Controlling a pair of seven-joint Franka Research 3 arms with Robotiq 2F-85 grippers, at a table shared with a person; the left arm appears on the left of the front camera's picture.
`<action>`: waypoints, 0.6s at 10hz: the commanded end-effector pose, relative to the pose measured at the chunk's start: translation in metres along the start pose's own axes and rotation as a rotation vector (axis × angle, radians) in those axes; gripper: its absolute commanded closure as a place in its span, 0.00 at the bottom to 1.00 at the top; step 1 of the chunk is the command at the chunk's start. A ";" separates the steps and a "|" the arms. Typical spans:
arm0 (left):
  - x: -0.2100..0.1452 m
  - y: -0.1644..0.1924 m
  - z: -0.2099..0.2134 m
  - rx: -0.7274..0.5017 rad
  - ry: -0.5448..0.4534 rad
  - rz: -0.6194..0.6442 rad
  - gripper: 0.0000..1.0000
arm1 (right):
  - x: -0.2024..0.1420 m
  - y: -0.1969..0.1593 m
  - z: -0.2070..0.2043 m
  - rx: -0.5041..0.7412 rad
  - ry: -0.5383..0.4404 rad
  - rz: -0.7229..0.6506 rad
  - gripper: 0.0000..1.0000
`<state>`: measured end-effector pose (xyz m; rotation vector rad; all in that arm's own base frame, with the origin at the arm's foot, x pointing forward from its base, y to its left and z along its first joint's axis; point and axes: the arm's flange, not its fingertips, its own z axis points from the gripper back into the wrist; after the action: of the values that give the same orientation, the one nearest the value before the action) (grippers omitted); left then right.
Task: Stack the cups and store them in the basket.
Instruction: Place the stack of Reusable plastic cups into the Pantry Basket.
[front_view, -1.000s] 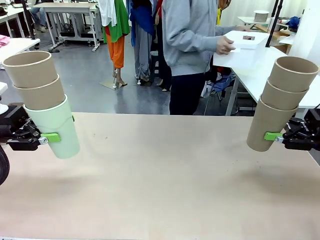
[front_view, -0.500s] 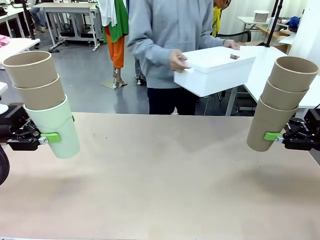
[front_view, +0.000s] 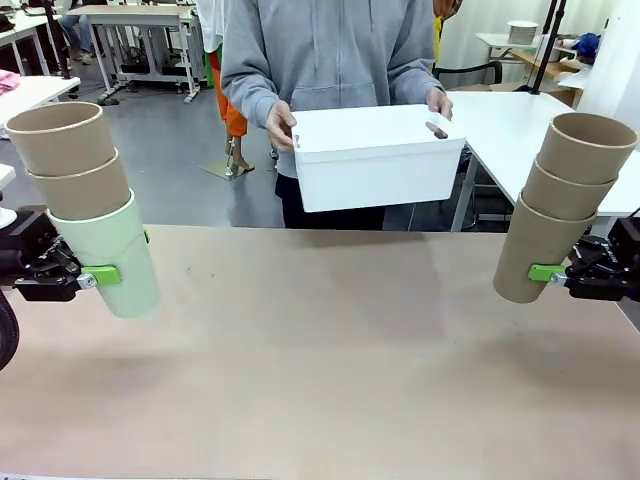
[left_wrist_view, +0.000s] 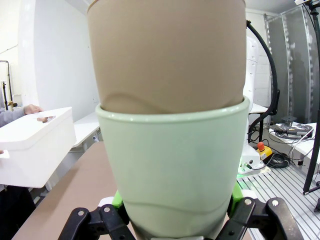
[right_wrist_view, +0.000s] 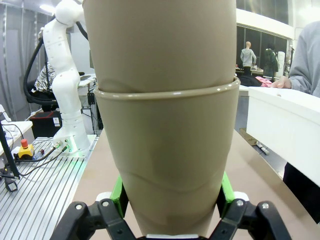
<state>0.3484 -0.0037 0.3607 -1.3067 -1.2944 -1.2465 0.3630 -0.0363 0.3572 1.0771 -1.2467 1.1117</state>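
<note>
Well, your wrist views cut both stacks off at the top edge, so count the cups from the front. The left gripper (front_view: 118, 262) is clamped on a mint-green cup (front_view: 125, 290) with two tan cups (front_view: 68, 150) nested in it. The right gripper (front_view: 538, 270) is clamped on the lowest cup of a tan stack (front_view: 563, 205) of three. Both stacks tilt outward, clear of the table (front_view: 320, 360).

From the front you see one green pad of the right gripper, its partner hidden behind the cup. The right wrist view shows pads (right_wrist_view: 118, 192) pressing both sides.

The basket (front_view: 375, 160) hangs past the table's far edge between the person's hands (front_view: 280, 125). Its inside is hidden, and the left wrist view crops it at the picture's edge.
</note>
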 end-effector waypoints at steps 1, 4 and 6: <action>0.003 -0.001 -0.001 -0.009 -0.007 -0.006 0.15 | 0.003 0.000 -0.001 0.001 -0.005 0.010 0.16; 0.003 -0.001 -0.001 -0.009 -0.007 -0.006 0.15 | 0.003 0.000 -0.001 0.001 -0.005 0.010 0.16; 0.003 -0.001 -0.001 -0.009 -0.007 -0.006 0.15 | 0.003 0.000 -0.001 0.001 -0.005 0.010 0.16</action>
<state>0.3484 -0.0037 0.3607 -1.3067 -1.2944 -1.2465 0.3630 -0.0363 0.3572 1.0771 -1.2467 1.1117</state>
